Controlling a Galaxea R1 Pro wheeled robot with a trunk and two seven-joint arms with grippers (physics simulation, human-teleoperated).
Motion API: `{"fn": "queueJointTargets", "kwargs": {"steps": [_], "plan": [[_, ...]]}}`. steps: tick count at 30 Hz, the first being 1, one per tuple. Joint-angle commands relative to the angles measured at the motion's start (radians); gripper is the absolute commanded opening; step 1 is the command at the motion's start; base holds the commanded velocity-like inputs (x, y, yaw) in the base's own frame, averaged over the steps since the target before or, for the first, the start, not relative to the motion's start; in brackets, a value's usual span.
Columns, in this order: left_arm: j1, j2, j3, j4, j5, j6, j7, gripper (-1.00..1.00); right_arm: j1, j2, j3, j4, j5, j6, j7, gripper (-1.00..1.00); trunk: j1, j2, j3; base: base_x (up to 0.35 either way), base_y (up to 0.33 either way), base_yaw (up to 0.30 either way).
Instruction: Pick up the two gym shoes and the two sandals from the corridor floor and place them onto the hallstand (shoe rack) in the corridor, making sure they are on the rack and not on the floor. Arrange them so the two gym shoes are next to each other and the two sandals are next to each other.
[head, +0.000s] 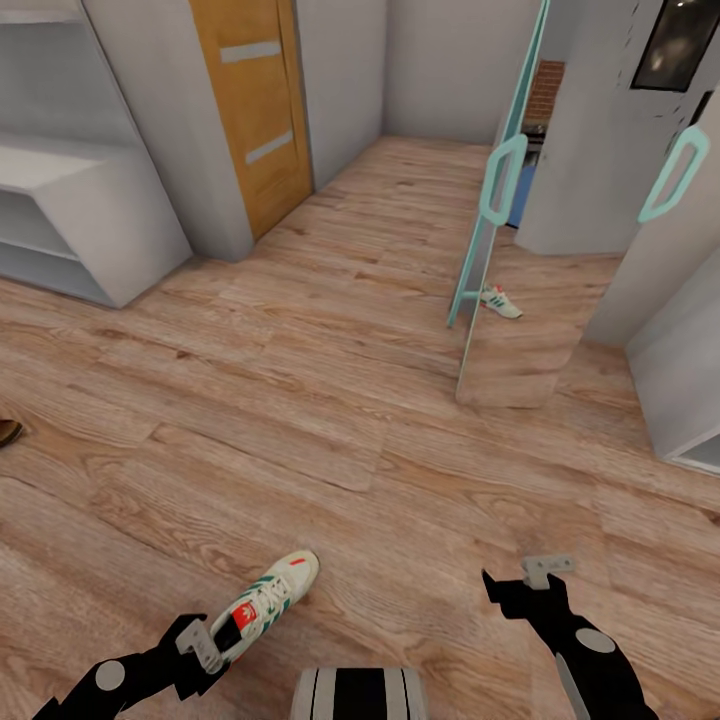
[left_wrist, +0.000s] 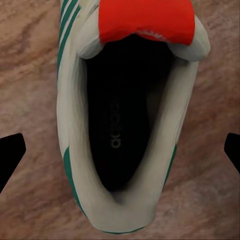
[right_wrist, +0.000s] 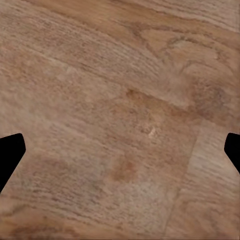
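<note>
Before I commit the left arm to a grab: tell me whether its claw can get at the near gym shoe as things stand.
Probably yes. The left claw hangs at the heel of the near gym shoe, open, with a fingertip on either side of the shoe's opening. Nothing lies between them, only bare corridor floor around.

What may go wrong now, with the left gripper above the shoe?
1. The left gripper hangs open over the near shoe's heel; its fingers stand wide of the collar, so a straight close may pinch only soft rim and slip.
2. The shoe seen in the mirror door is only a reflection; reaching for it may knock the door.
</note>
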Motion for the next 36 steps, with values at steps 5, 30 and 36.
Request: {"fn": "queueJointTargets", "kwargs": {"steps": [5,30,36], "plan": [[0.000,0.001,0.000,-0.001,-0.007,-0.006,0.001,1.00,0.000,0.000,-0.002,-0.002,0.004,0.005,0.007,1.00,0.002,-0.001,-0.022,0.000,0.000,0.000],[0.002,0.006,0.000,-0.001,-0.007,-0.006,0.001,1.00,0.000,0.000,0.000,-0.002,0.004,0.005,0.007,1.00,0.006,-0.004,-0.082,0.000,0.000,0.000],[0.002,0.009,0.005,-0.001,-0.007,-0.006,0.001,1.00,0.000,0.000,0.000,-0.001,0.004,0.005,0.007,1.00,0.006,-0.004,-0.082,0.000,0.000,0.000]]}}
